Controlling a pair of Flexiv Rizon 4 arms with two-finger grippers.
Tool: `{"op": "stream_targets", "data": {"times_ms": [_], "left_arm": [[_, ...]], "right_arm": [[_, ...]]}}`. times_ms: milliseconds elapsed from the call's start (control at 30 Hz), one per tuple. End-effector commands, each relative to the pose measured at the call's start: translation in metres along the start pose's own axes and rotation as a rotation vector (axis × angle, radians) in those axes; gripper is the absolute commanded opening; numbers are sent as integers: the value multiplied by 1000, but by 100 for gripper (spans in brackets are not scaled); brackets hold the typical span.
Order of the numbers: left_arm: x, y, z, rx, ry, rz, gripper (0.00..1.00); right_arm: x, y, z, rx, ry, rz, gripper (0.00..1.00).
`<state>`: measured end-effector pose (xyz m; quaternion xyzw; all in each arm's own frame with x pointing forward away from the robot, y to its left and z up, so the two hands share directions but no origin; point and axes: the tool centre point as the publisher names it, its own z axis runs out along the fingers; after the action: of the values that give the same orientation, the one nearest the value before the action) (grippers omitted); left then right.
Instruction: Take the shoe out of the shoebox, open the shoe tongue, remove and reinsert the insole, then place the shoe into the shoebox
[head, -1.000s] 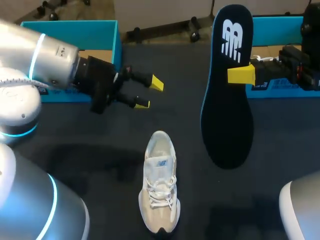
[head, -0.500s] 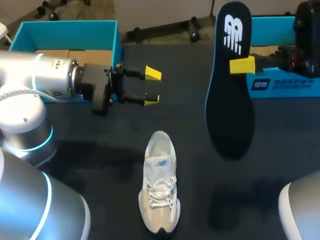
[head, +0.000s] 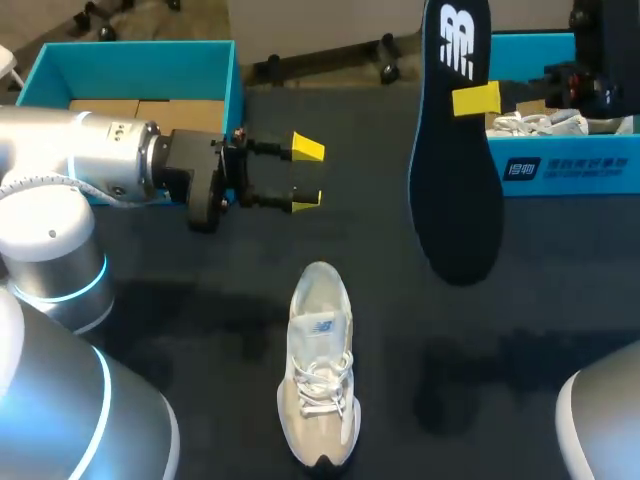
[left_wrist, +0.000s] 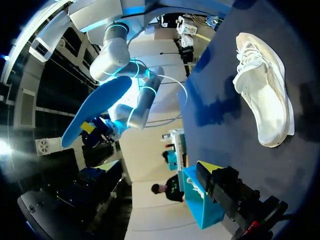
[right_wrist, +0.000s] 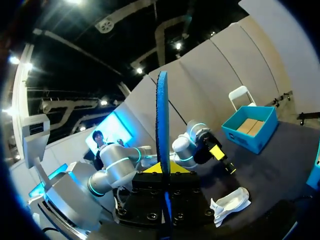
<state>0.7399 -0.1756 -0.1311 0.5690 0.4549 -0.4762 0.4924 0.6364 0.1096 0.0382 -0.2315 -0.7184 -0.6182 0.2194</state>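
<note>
Shoe (head: 320, 370) nearest the robot, white and tan. Lay flat on its sole on the dark table (head: 150, 290), about in the middle, toe toward the robot, heel away, laces up. Touched neither gripper. Same shoe (left_wrist: 265, 95) in the left wrist view, off to one side on the dark top. Small shoe (right_wrist: 230, 205) in the right wrist view, down on the table beyond the gripper. A bit farther back, left gripper (head: 306, 174). Hung level above the table, past the shoe's heel and a little to the left. Gripped nothing, with both yellow tips wide apart. Farther off and to the right, insole (head: 455, 190). Hung upright in the air, well clear of the table, long and dark, with a white logo near the top end. Blue underside of the insole (left_wrist: 97, 110) on show in the left wrist view. Pinched near that top end by right gripper (head: 476, 99), closed tight on it, one yellow tip in front and the other hidden behind. Looked like a thin blue line in the right wrist view, edge-on, straight up from between the fingers. Farthest of all, two teal boxes. Left box (head: 130, 60) at the far left corner, with brown card on its floor. Right box (head: 560, 170) at the far right, behind the insole, with something white inside; could not tell what.
</note>
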Motion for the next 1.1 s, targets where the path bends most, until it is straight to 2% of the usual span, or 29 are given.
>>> {"op": "stream_targets", "data": {"times_ms": [33,133,267,300,433,500,833,933,967,1100], "left_arm": [[1,1,1,1,-2,2,100],[1,1,1,1,-2,2,100],[1,1,1,1,-2,2,100],[1,1,1,1,-2,2,100],[1,1,1,1,-2,2,100],[1,1,1,1,-2,2,100],[1,1,1,1,-2,2,100],[1,7,6,12,-26,-3,100],[1,8,7,13,-26,0,100],[-1,11,10,15,-52,8,100]], "right_arm": [[-19,10,6,60,3,43,0],[-57,20,9,77,10,112,0],[-102,20,11,69,38,198,0],[-107,20,11,52,48,200,0],[-135,18,13,66,23,266,0],[-149,19,15,37,16,288,0],[-149,19,15,37,16,288,0],[-149,19,15,37,16,288,0],[-153,16,19,53,17,319,0],[-165,3,25,29,17,370,0]]}}
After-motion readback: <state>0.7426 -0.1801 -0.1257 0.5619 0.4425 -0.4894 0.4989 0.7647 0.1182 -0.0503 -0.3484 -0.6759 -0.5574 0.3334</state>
